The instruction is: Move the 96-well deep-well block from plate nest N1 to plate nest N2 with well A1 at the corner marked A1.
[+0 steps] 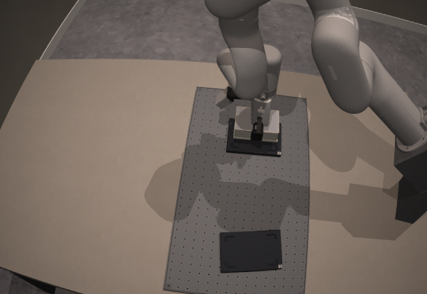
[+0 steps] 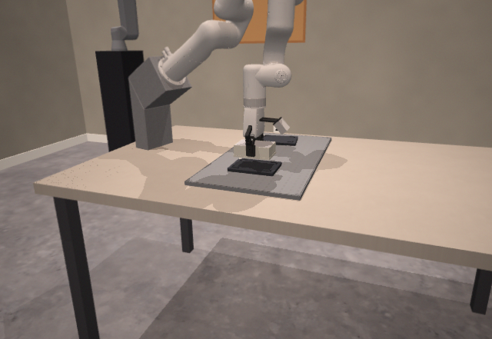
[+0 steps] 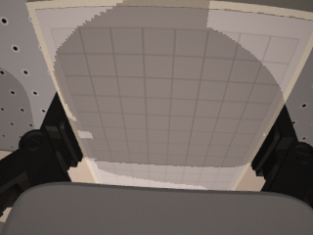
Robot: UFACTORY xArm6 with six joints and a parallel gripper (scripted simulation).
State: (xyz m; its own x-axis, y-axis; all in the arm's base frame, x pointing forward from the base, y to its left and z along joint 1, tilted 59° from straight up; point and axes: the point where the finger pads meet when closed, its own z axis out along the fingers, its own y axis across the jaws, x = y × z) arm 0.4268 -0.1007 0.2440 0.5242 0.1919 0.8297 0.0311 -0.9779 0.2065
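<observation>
Exterior view: my gripper [image 2: 250,141] is clamped on the cream deep-well block [image 2: 263,151], fingers spread wide on its long sides. One black finger [image 2: 249,144] shows on the near face; the other is hidden behind the block. I see the block lifted off nest N1 [image 2: 254,166], hanging level directly above it w/ a visible gap. Nest N2 [image 2: 283,139] lies beyond the fingers on the same perforated plate [image 2: 310,176], apart from the block. Wrist view: the block's well grid [image 3: 172,98] faces up between the fingers, black pads [image 3: 55,133] pressing each side. Top view: block [image 1: 272,122] hovers over N1's [image 1: 253,149] dark base; N2 [image 1: 250,250] sits bare.
</observation>
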